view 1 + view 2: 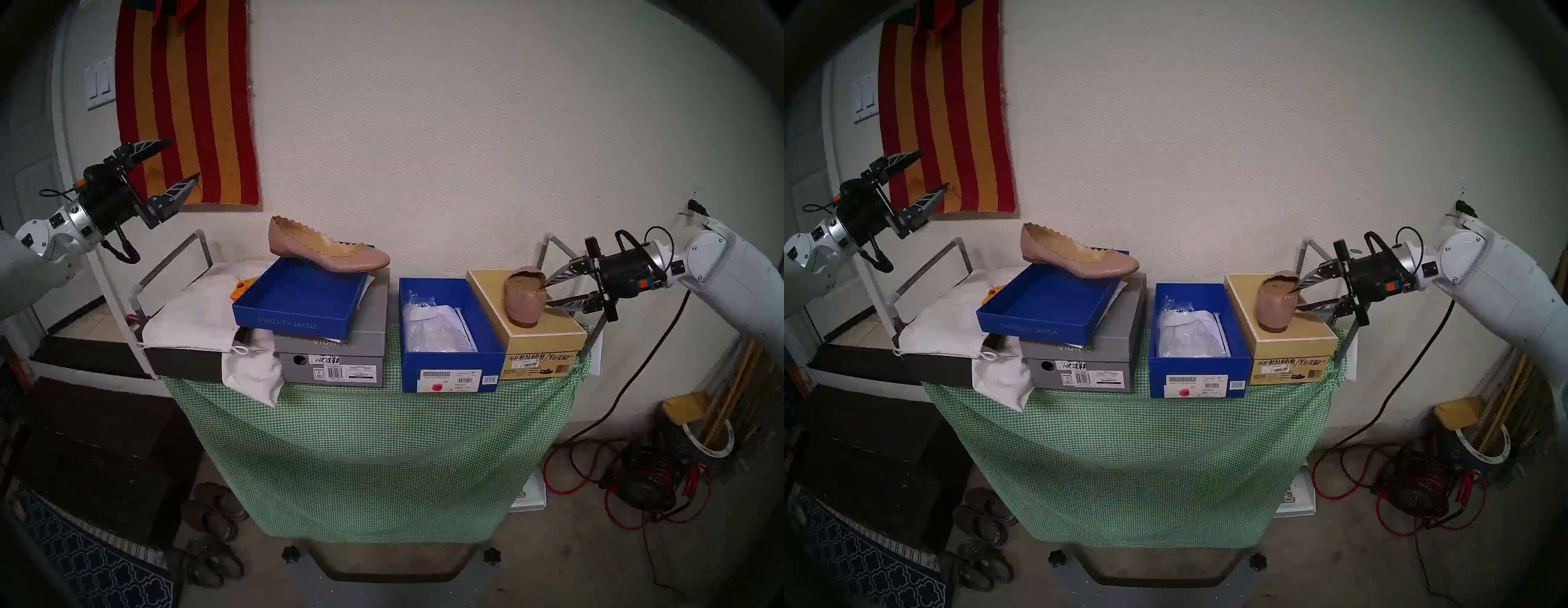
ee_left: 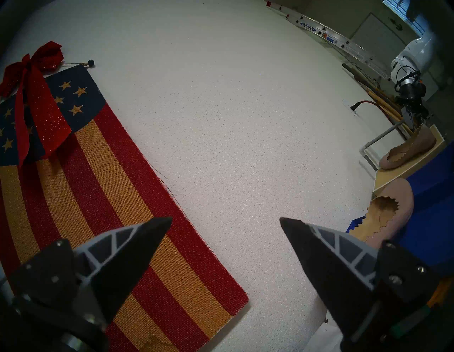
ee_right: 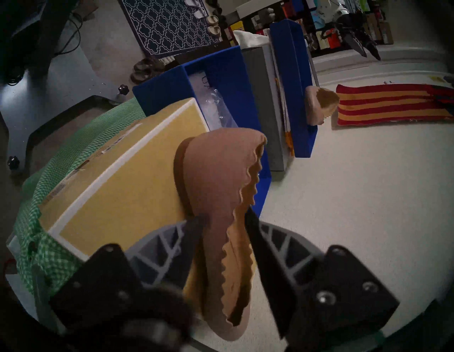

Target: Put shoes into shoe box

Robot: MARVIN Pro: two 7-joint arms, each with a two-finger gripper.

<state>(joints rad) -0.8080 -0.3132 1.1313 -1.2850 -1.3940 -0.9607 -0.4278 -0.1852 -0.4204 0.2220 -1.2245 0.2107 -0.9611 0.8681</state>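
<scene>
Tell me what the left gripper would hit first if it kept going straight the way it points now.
Most likely the bare white wall, just right of the striped flag hanging. The left gripper is open and empty, and its wrist view shows nothing between the fingertips and the wall. The flat on the blue tray lies off to one side, though depth is unclear.

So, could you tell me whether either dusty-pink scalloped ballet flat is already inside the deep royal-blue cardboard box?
No, the deep blue box holds only white wrapping.
</scene>
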